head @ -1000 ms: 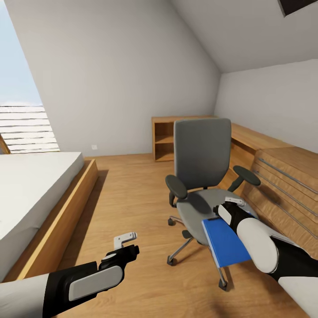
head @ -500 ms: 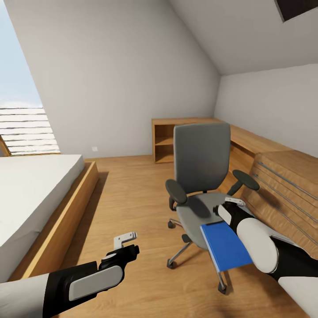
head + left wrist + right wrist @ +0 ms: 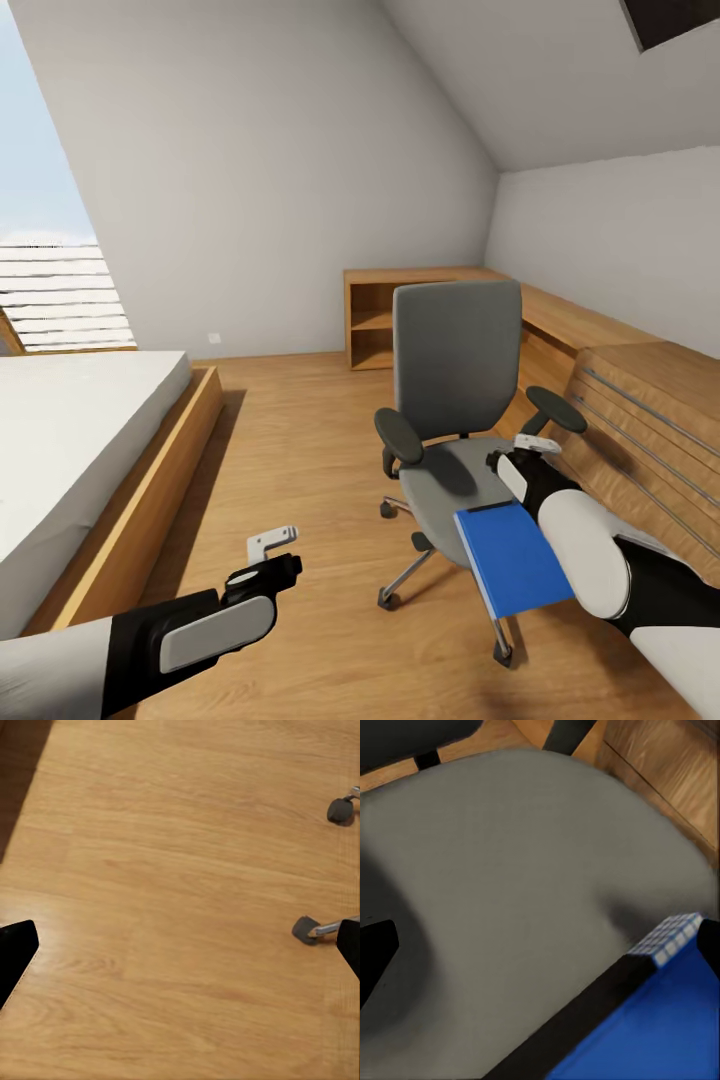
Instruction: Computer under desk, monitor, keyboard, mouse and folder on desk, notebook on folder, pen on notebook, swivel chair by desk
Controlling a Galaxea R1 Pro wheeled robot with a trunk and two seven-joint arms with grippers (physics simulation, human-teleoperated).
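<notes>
We see our right gripper (image 3: 527,452), jaws spread, over the chair (image 3: 455,400) seat, where the blue folder (image 3: 512,560) overhangs the front edge, while our left gripper (image 3: 272,545), jaws also spread, hovers above open floor (image 3: 290,450).

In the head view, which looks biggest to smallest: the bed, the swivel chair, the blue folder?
As they appear:
1. bed, though cut off by the frame edge
2. swivel chair
3. blue folder, clearly smallest despite sitting nearer the camera
</notes>
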